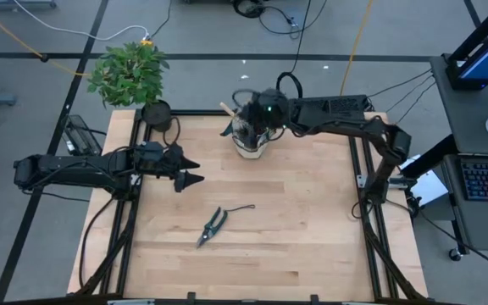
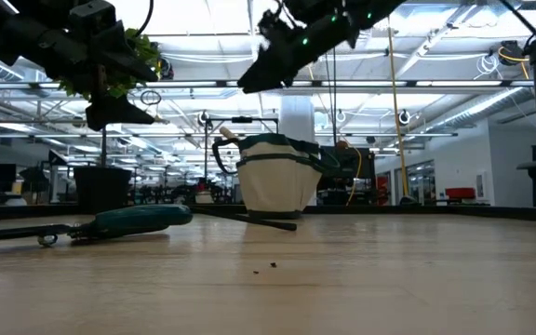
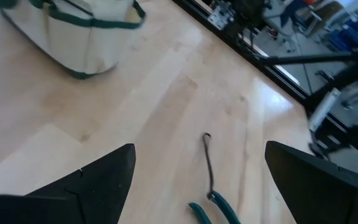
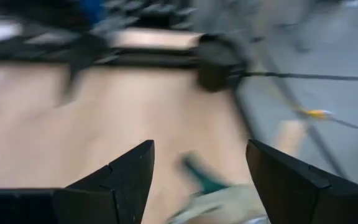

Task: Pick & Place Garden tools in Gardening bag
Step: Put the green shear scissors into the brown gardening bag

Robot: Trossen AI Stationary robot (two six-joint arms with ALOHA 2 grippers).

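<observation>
We saw wide bare wood around the pruning shears [image 1: 213, 226], which lay alone near the middle of the table [image 1: 312, 246], well clear of its edges. Their long axis ran diagonally, blades toward the front-left corner, loop cord toward the right arm's side. The gardening bag [image 1: 252, 140] stood at the far edge, its contents largely hidden under the right gripper [image 1: 237, 119], which hung above it open and empty. The left gripper [image 1: 191, 171] hovered over the left side, fingers spread, holding nothing.
</observation>
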